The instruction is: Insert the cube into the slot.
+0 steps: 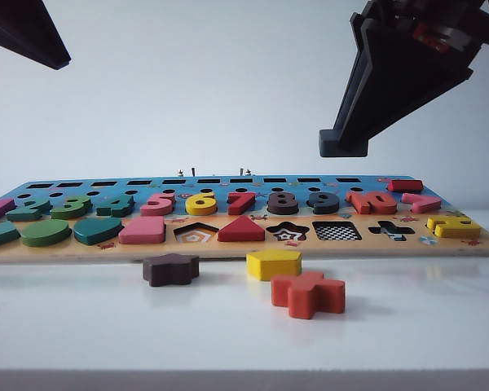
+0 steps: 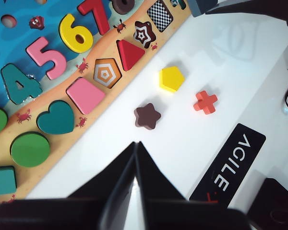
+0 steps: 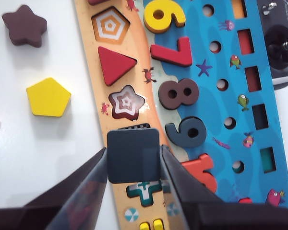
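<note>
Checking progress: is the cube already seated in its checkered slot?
No; the right hand holds the cube above the board, over the checkered slot.

Plain white wall, glossy white table.

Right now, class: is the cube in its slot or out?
Out: the right end effector holds the cube above the empty checkered slot.
</note>
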